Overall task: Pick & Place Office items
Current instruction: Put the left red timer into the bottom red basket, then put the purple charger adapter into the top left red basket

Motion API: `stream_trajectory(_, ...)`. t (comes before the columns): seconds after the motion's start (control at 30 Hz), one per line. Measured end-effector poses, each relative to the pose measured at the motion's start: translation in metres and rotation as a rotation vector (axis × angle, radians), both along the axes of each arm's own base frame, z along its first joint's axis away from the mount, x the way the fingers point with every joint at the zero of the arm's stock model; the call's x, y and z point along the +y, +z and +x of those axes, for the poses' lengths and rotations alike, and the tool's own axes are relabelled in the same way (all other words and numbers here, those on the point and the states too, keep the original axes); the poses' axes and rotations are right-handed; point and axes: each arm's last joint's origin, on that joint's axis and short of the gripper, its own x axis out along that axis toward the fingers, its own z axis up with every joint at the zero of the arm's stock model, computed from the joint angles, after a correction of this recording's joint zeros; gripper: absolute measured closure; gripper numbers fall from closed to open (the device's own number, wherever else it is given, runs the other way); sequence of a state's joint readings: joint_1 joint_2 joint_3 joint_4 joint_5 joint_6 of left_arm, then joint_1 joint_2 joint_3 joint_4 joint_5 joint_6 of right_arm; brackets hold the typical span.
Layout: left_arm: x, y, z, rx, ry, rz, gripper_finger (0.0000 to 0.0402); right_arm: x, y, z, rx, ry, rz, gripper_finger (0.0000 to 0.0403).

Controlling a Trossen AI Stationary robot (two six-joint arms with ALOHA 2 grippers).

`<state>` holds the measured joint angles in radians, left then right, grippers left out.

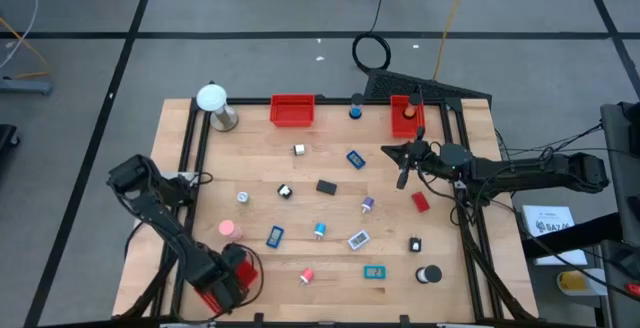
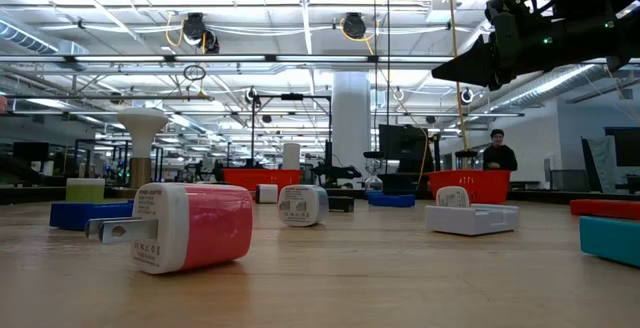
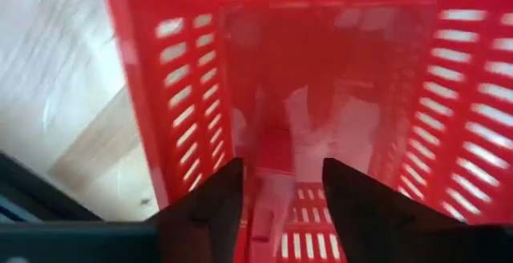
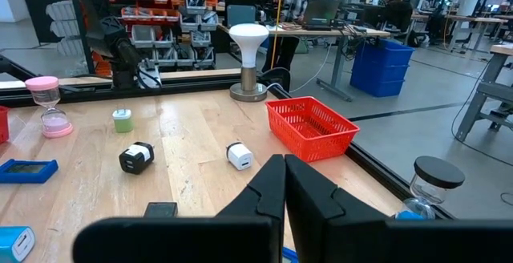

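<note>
Many small office items lie scattered on the wooden table (image 1: pixel 330 208), among them a pink one (image 1: pixel 230 228), a black block (image 1: pixel 326 186) and a red piece (image 1: pixel 420 202). My left gripper (image 3: pixel 280 203) hangs open, pointing down, over a red mesh basket (image 3: pixel 192 95) at the table's near left corner (image 1: pixel 212 294). A blurred white-and-red item (image 3: pixel 309 139) lies inside the basket below the fingers. My right gripper (image 1: pixel 403 168) is shut, level above the table's right side, holding nothing.
Two red mesh trays (image 1: pixel 292 109) (image 1: pixel 405 116) stand along the far edge, with a white ball on a silver stand (image 1: pixel 213 103) at the far left. A red-and-white plug (image 2: pixel 190 226) lies close to the low camera. Black frame rails border the table.
</note>
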<state>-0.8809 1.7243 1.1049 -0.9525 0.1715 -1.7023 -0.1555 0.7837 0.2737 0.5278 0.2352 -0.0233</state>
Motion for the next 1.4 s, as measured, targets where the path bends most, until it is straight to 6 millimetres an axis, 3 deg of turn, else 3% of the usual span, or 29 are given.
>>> stream_trajectory(0.13,0.010,0.015,0.002,-0.027,-0.044,-0.035,0.0212,0.000,0.000,0.000,0.000,0.000,0.000,0.0399)
stream_trajectory(0.27,0.020,0.040,-0.004,-0.123,-0.063,-0.058,0.0236,0.000,0.000,0.000,0.000,0.000,0.000,0.0399)
stream_trajectory(0.5,0.048,0.083,-0.004,-0.598,-0.057,0.179,0.0315,0.000,0.000,0.000,0.006,0.001,-0.014,0.0399)
stream_trajectory(0.67,0.072,0.102,0.020,-0.869,-0.152,0.260,0.0388,0.000,0.000,0.000,0.005,0.001,-0.012,0.0399)
stream_trajectory(0.83,0.103,0.091,0.054,-1.072,-0.328,0.266,0.0394,0.000,0.001,0.000,-0.015,0.001,-0.002,0.0399)
stream_trajectory(1.07,0.156,0.043,0.079,-1.401,-0.490,0.360,0.0397,0.000,0.005,0.001,-0.027,0.002,-0.021,0.0399)
stream_trajectory(1.23,0.194,0.014,0.076,-1.411,-0.462,0.513,0.0394,0.000,0.009,0.003,-0.029,0.002,-0.020,0.0399)
stream_trajectory(1.4,0.219,0.007,0.080,-1.366,-0.475,0.628,0.0396,-0.002,0.012,0.015,0.013,0.001,-0.013,0.0399)
